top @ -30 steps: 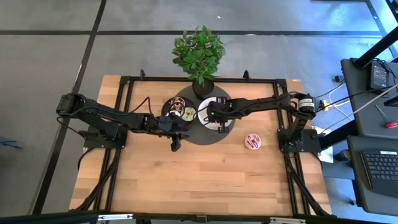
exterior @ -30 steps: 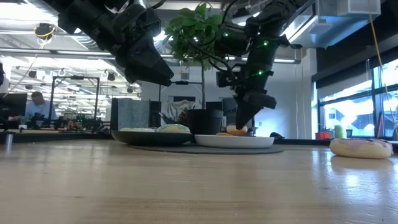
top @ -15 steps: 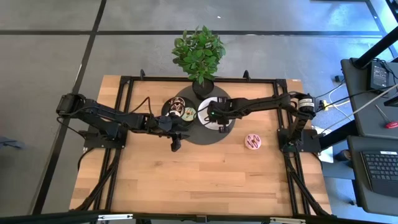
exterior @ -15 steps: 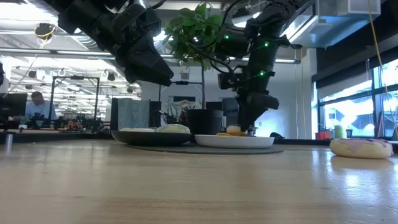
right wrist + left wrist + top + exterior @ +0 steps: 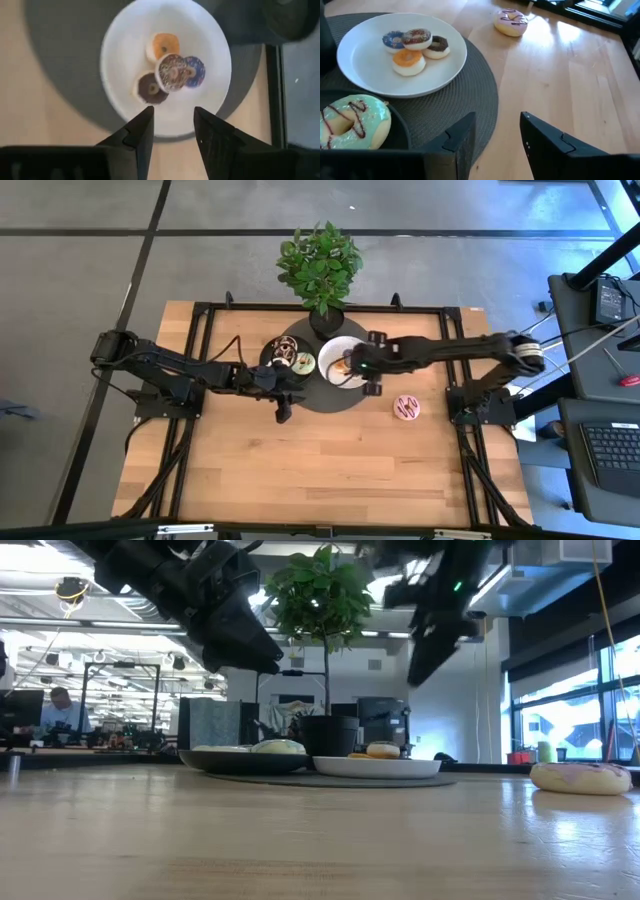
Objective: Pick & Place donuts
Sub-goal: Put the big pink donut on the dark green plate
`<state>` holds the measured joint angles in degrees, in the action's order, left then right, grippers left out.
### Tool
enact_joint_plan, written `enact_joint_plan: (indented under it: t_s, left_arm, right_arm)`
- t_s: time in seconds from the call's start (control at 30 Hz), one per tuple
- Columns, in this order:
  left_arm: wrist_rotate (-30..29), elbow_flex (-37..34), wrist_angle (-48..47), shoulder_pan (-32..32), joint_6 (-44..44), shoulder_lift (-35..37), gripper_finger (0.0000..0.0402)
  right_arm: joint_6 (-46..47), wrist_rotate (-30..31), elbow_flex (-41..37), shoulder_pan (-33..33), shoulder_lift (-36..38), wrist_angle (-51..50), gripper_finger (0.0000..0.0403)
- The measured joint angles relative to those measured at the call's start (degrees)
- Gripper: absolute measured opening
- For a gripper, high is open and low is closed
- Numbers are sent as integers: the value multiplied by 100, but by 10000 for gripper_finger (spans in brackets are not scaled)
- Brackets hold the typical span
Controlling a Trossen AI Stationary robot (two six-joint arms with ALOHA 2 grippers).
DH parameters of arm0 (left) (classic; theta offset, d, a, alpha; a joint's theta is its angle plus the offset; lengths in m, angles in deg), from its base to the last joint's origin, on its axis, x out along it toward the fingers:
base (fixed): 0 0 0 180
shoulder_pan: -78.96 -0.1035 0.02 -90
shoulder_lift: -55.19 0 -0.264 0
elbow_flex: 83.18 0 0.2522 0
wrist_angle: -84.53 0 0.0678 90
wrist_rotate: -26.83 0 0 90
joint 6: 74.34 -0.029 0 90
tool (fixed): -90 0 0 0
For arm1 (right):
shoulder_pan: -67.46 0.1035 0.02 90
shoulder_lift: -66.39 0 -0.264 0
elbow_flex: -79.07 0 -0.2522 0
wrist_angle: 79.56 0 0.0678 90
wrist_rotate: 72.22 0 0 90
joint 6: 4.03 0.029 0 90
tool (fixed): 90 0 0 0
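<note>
Several small donuts point(image 5: 172, 72) (orange, sprinkled, blue, chocolate) lie together on the white plate point(image 5: 122, 35). My right gripper point(image 5: 172, 125) hangs open well above that plate point(image 5: 335, 348), fingers pointing down, holding nothing. A green-frosted donut point(image 5: 350, 122) lies in the black plate point(image 5: 272, 352) beside it. A pink donut point(image 5: 406, 408) lies flat on the bare wood toward the right edge. My left gripper point(image 5: 497, 135) stands open above the near rim of the round grey mat point(image 5: 330, 398), also holding nothing.
Both plates rest on the grey mat point(image 5: 470, 100). A potted plant point(image 5: 320, 265) stands at the far edge just behind them. Bare wood point(image 5: 320, 470) stretches across the near half of the table. Black frame rails run along the table's sides.
My right gripper has risen from just over the white plate to well above it and shifted a little toward the table's right edge. The small donuts have stayed on the plate.
</note>
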<state>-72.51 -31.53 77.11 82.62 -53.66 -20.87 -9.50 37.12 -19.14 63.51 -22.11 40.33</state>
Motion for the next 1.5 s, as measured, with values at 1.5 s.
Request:
enact_joint_plan:
  t_s: [1.5]
  left_arm:
    - [1538,494,2411,11,-827,-1903,132]
  right_arm:
    - [5887,-104,-2625,1745,1919,-795,198]
